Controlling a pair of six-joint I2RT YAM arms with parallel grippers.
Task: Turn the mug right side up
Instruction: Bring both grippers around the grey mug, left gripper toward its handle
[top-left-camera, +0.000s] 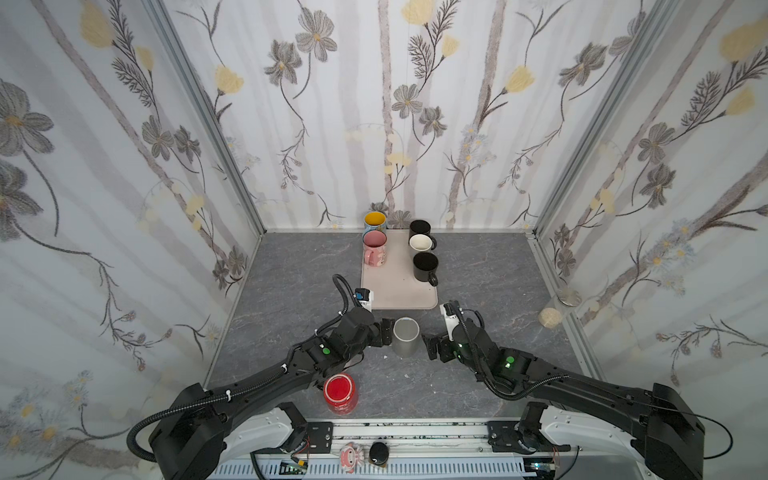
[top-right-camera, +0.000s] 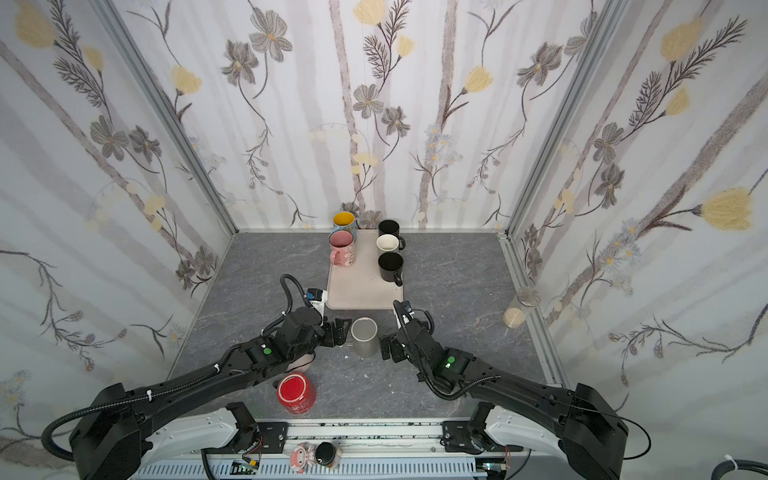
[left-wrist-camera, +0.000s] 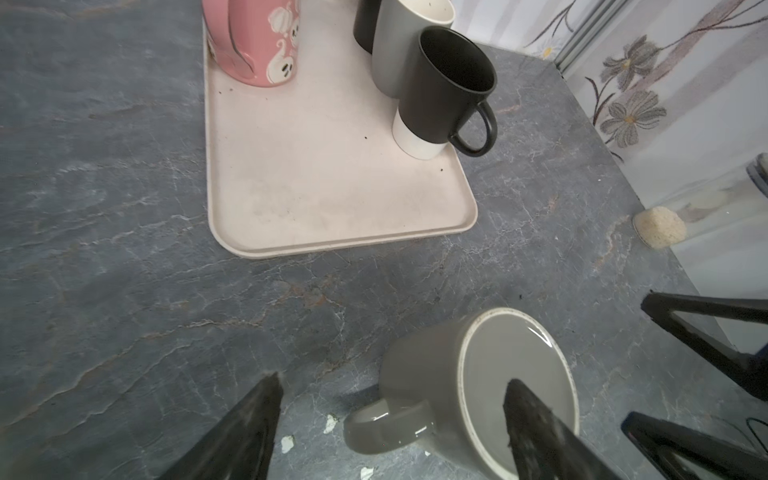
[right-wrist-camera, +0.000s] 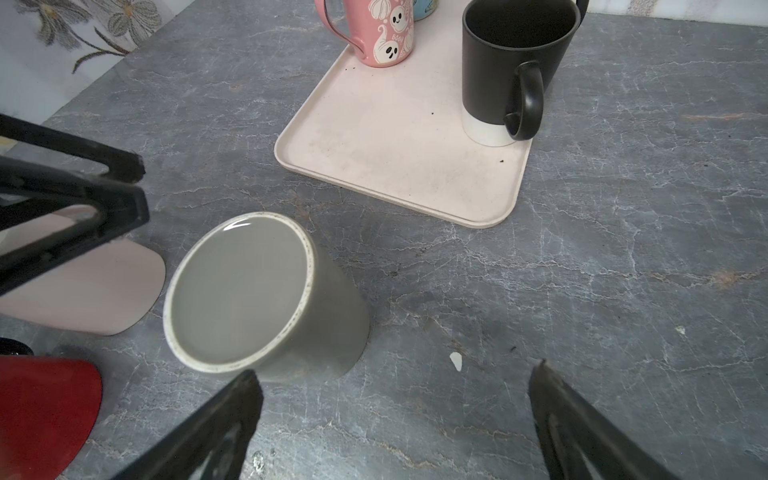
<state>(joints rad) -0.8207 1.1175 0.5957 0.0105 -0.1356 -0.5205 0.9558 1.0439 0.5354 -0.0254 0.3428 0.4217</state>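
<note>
Between left fingers (left-wrist-camera: 536, 432) and right fingers (right-wrist-camera: 208, 432), on the table (top-left-camera: 478, 270): grey mug (top-left-camera: 405, 337), set upside down. Both pairs are spread wide and nothing is gripped. Fingers are black, tapered to blunt tips, with scuffed faces. In the left wrist view the mug's handle is seen between the two left fingers, apart from both. One tip is seen over the base; contact cannot be told. Right fingers are held just beside the opposite wall, not touching, with the mug off to one side of their gap.

Mug: glossy grey glaze, plain cylinder, flat base ringed by a pale unglazed foot. Long axis is upright: base up, mouth down on the table, handle pointed toward the left arm.

Table is dark grey, stone-veined, matt. Just behind the mug a cream, round-cornered tray (top-left-camera: 399, 293) is placed, speckled with crumbs. Upright mugs (top-left-camera: 424, 266) are lined along its two sides. Red mug (top-left-camera: 340, 390) is stood nearer the front, beside the left arm.
</note>
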